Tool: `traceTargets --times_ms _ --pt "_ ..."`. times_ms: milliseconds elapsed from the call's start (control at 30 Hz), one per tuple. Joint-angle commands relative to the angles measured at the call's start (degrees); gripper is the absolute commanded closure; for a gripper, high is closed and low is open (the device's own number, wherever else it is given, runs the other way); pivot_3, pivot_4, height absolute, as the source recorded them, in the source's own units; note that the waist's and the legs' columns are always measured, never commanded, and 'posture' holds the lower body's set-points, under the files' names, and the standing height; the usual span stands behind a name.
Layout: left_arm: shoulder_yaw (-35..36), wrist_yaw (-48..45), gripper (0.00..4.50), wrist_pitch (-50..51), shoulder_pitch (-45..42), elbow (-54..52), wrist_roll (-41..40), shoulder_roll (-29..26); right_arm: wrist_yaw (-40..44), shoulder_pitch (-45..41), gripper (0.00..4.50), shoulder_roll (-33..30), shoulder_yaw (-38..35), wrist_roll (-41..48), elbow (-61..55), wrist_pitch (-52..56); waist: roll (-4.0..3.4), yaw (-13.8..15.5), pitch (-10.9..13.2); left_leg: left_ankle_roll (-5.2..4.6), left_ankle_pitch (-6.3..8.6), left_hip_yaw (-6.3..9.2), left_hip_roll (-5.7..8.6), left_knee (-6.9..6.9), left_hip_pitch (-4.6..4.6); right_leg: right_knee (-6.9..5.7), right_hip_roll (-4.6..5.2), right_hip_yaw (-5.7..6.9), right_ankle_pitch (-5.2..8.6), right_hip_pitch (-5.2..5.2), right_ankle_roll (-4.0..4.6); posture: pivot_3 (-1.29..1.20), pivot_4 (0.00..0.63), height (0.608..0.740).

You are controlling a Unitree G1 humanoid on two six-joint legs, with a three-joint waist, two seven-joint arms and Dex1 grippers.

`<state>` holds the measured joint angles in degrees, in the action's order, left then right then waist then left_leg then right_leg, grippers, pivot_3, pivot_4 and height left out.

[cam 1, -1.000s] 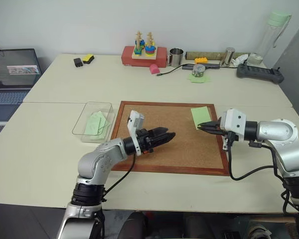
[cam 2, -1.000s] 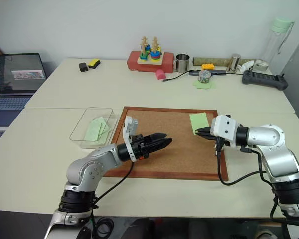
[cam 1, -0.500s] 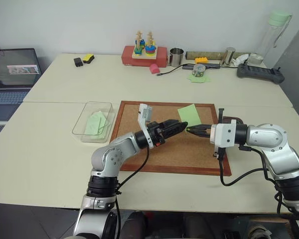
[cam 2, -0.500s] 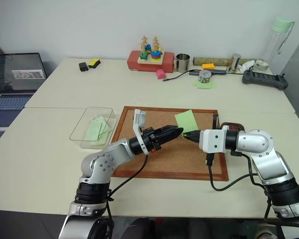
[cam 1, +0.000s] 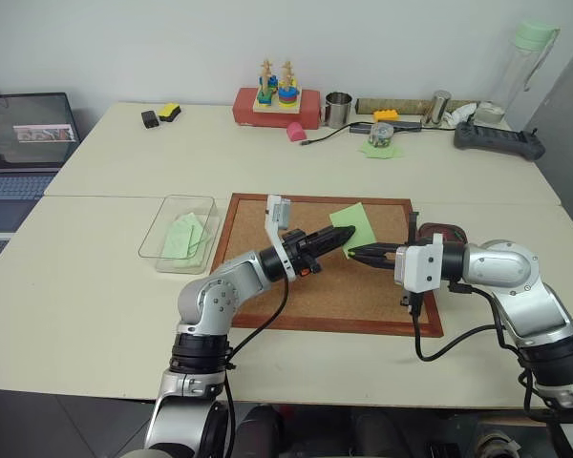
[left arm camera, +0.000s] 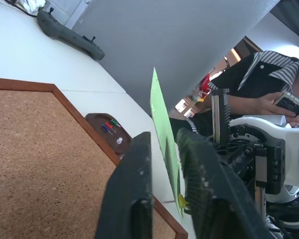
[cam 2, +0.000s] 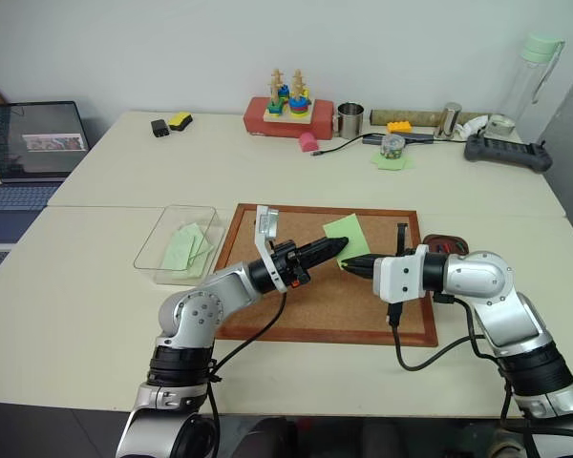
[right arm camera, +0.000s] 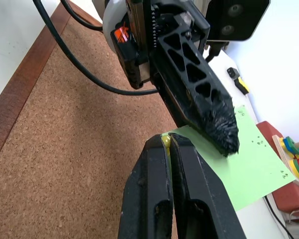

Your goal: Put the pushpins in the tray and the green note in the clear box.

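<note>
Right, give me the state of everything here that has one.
green note, lifted off the corkboard, held by the right hand
left hand, closing on the note's edge
right hand, shut on the yellow pushpin in the note's corner
tray, holding several pushpins
clear box, open, green paper inside

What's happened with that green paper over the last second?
The right gripper carried the green note from the corkboard's right side toward the middle, and the left gripper came up and began closing its jaws on it. The clear box and tray stayed put.
</note>
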<state>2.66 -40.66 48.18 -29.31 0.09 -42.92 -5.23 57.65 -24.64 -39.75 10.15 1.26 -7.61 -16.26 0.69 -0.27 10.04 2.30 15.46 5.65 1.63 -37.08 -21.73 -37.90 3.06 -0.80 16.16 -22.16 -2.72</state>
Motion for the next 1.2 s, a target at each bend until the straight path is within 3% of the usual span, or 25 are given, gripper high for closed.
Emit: traceTargets --times_ms 33,500,800,1000,1133,1200 --pt "-0.52 -0.06 4.43 -0.41 -0.13 -1.04 -0.56 0.12 -1.43 -0.58 4.5 0.22 -0.93 -0.17 -1.42 -2.68 0.0 0.0 0.0 0.0 0.0 0.0 0.0 0.0 0.0 0.0 0.0 -0.01 0.0 0.0 0.0 0.0 0.15 0.74" --pt "-1.87 2.18 4.43 -7.66 -0.84 7.48 7.14 0.44 -4.72 1.54 4.5 0.01 -4.18 2.53 -4.91 -1.93 0.0 0.06 0.0 0.0 0.0 -0.02 0.0 -0.03 0.01 -0.06 0.0 -0.01 0.0 -0.02 0.01 0.0 0.15 0.74" --pt "-5.59 0.49 4.43 -10.06 1.52 -0.34 9.66 -1.6 -8.55 6.28 4.5 -6.42 -16.37 7.59 3.53 22.0 0.0 0.23 0.0 -0.01 0.0 -0.03 0.04 -0.08 -0.03 -0.06 0.02 -0.05 -0.01 -0.01 0.01 0.0 0.15 0.74" --pt "-5.31 1.2 4.43 -10.31 3.75 -2.3 9.71 -2.49 -12.91 4.8 4.5 -6.97 -16.87 6.37 11.47 36.33 -0.02 -0.08 -0.01 -0.03 0.0 -0.14 -0.01 -0.05 0.03 -0.12 0.0 -0.12 -0.01 -0.02 0.02 0.0 0.15 0.74" --pt "-5.6 1.22 4.43 -10.36 3.89 -2.68 9.78 -2.7 -14.9 3.12 4.5 -5.88 -15.56 5.36 14.32 39.18 -0.03 -0.08 -0.02 -0.04 0.0 -0.15 -0.03 -0.06 0.02 -0.16 -0.03 -0.11 -0.01 -0.03 0.03 0.0 0.15 0.74" --pt "-5.93 1.02 4.5 -10.35 3.85 -2.84 9.84 -2.73 -15.38 1.89 4.13 -5.31 -14.92 4.97 16.32 40.25 -0.03 -0.1 -0.02 -0.04 0.0 -0.17 0.01 -0.07 0.02 -0.16 -0.02 -0.13 -0.01 -0.03 0.02 0.0 0.15 0.74"
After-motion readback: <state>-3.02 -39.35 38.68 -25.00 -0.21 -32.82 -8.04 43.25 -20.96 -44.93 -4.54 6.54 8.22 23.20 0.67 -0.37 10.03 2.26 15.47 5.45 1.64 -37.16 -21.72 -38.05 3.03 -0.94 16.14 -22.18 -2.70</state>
